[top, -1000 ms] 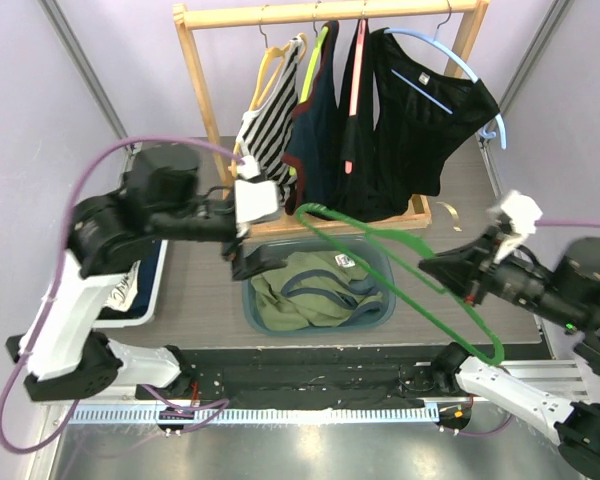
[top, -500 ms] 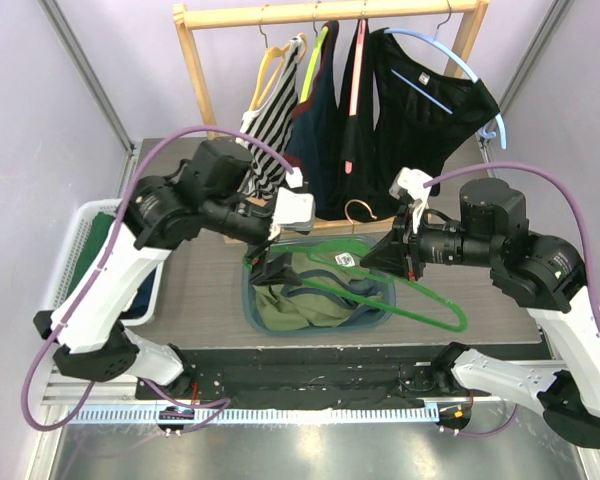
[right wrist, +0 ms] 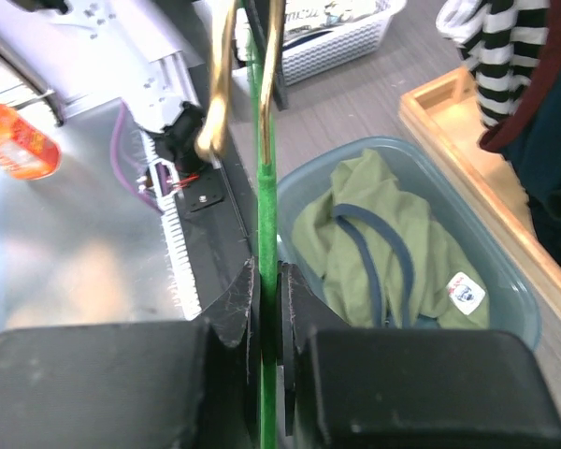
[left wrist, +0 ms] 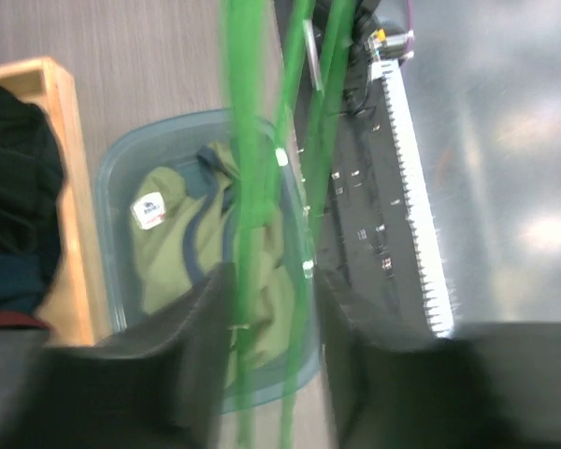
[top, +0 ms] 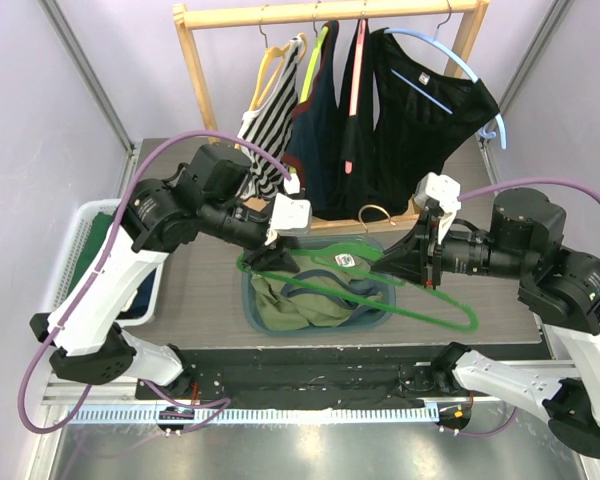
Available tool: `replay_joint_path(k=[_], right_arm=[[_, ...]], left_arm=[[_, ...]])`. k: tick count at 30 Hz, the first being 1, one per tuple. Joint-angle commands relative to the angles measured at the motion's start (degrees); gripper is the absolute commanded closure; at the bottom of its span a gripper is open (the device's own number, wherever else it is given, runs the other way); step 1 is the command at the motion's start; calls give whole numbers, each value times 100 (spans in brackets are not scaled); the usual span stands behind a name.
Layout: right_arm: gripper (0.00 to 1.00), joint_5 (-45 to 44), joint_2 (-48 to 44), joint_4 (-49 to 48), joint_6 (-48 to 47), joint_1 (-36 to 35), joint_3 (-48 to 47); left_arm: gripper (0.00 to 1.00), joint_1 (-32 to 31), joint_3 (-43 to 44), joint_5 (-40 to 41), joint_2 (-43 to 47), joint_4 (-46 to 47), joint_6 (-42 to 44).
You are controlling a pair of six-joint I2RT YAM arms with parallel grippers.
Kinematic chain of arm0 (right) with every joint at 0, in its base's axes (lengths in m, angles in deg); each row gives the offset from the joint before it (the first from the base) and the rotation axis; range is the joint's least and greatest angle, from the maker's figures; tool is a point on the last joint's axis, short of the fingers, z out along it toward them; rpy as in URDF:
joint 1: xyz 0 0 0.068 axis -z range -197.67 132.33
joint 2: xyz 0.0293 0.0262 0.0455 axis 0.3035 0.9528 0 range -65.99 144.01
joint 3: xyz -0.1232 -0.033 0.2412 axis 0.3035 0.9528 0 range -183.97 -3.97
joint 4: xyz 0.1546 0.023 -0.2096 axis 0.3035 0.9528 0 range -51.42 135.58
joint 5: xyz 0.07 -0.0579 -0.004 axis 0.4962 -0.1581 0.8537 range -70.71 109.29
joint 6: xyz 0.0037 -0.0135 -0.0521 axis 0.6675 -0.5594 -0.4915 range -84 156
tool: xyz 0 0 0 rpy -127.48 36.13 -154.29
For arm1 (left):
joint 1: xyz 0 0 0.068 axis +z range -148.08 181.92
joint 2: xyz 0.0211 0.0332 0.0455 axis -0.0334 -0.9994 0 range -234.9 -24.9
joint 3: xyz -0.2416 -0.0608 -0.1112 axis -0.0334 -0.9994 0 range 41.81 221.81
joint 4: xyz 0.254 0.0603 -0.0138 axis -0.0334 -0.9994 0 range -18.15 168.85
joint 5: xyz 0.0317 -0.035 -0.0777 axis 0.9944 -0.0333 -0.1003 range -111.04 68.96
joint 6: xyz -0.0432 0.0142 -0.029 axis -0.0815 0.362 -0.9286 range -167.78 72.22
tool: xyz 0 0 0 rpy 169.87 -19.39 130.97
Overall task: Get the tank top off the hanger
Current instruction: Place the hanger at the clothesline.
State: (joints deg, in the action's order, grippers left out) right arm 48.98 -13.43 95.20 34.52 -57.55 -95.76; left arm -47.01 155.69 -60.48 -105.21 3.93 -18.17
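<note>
The tank top (top: 305, 292) lies in the bin (top: 315, 327).
Your right gripper (right wrist: 268, 295) clamps the hanger (top: 420, 312) above it; the left gripper (left wrist: 273, 281), half-open, straddles it.

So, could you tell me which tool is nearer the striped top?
Left. The left tool hangs just in front of the striped top; the right tool, clamped on the green hanger, sits farther right.

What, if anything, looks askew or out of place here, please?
The light blue hanger at the right end of the wooden rack hangs tilted. The black top sits skewed on it, leaving the hanger's right end bare and sticking out low beside the garment. Nothing else stands out.
</note>
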Motion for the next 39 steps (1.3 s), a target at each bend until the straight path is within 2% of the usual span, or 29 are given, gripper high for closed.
replay_joint_path(k=[1, 2, 3, 8, 10, 12, 14, 16, 17, 19, 20, 25, 32, 39], right_arm=[[99, -51, -140, -266, -55, 6, -278], [99, -60, -158, -274, -55, 6, -287], [99, -77, -167, -292, -46, 6, -296], [99, -445, -254, -502, -2, 15, -208], [99, -639, -307, -782, 51, 6, -103], [91, -973, -369, -977, 130, 6, 82], [73, -1228, -395, -1240, 287, 6, 204], [64, -1457, -386, -1407, 358, 6, 240], [56, -1536, -395, -1460, 393, 6, 240], [49, -1738, -413, -1601, 490, 6, 205], [38, -1826, -439, -1654, 516, 6, 188], [22, -2273, -553, -1847, 736, 6, 21], [22, -2845, -711, -1927, 921, 15, -50], [26, -2943, -791, -1830, 1053, 6, -102]], left_arm=[[79, 24, -59, 129, 112, 73, 11], [89, 24, -59, 217, 104, 82, -33], [92, 32, -51, 244, 104, 82, -34], [100, 24, -24, 340, 130, 39, 1], [100, 24, 2, 437, 156, 30, 19], [100, 32, 72, 542, 191, 12, 19], [100, 32, 134, 796, 296, 56, -16], [100, 76, 178, 1173, 428, 283, -104], [100, 155, 204, 1289, 577, 337, -191], [100, 252, 318, 1743, 744, 573, -323], [100, 417, 371, 1834, 911, 609, -376], [100, 796, 433, 2291, 1500, 654, -394], [100, 1499, 178, 2704, 2467, 750, -649], [100, 2150, 64, 3460, 3135, 1039, -825]])
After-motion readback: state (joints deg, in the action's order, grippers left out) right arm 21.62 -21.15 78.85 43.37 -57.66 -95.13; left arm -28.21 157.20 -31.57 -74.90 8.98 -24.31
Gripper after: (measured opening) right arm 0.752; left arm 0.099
